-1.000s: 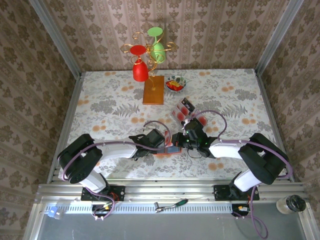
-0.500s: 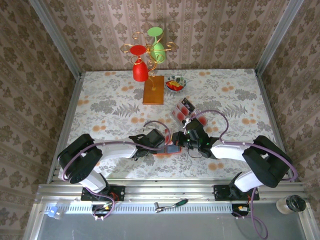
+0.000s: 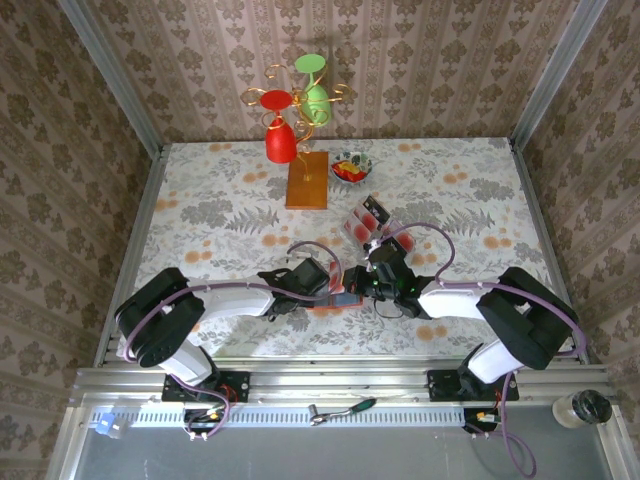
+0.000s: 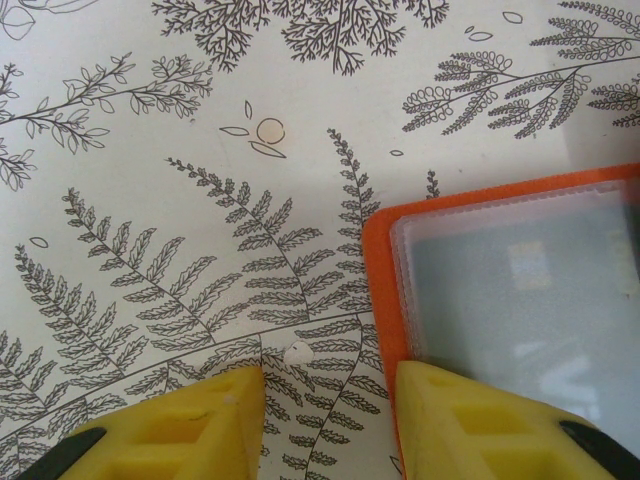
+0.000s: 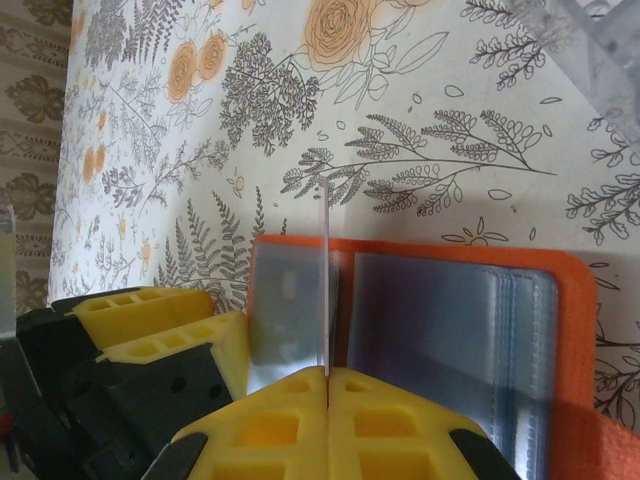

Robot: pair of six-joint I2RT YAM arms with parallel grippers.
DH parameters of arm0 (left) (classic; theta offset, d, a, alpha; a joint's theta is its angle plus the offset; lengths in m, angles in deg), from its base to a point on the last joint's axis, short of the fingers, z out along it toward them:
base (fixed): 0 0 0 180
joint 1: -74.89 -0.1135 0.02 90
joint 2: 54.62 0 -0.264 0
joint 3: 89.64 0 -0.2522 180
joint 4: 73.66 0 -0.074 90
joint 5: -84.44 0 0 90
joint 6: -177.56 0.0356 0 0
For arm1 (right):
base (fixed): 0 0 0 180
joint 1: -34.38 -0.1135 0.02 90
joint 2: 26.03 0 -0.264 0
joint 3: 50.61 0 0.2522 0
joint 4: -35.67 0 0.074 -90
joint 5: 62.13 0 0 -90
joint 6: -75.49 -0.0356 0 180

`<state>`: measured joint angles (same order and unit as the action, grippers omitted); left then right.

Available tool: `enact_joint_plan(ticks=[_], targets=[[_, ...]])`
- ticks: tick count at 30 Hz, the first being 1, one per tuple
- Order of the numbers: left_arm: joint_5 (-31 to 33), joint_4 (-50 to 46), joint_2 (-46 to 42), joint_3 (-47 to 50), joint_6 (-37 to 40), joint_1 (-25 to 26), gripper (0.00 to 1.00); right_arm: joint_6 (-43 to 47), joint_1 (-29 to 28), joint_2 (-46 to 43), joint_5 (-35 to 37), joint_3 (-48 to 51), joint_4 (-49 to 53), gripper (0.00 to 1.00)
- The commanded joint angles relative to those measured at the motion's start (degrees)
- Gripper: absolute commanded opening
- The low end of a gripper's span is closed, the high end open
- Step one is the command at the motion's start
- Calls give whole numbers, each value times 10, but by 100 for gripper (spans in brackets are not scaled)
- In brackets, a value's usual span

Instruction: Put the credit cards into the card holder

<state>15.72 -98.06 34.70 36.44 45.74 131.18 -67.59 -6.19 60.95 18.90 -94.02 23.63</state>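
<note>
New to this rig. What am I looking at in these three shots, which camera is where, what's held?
Two robot arms are bolted at the near edge of a table, each with a two-finger gripper. The overhead picture is from a fixed camera above and behind them. The other two are from wrist cameras, so the yellow blocks are fingers. On the table: an open orange card holder, a clear tray with credit cards, a bowl, a wooden stand with glasses. The left gripper is open, one finger over the holder's edge. The right gripper is shut on a thin sheet seen edge-on; card or sleeve, I cannot tell.
</note>
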Motion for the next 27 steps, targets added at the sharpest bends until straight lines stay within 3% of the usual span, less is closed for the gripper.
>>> enact_joint_plan(ticks=[1, 27], targets=[[-6, -30, 18, 1, 0, 6, 41, -11, -6, 10, 15, 9, -19, 0], [-5, -29, 18, 2, -2, 6, 40, -10, -23, 19, 4, 39, -32, 0]])
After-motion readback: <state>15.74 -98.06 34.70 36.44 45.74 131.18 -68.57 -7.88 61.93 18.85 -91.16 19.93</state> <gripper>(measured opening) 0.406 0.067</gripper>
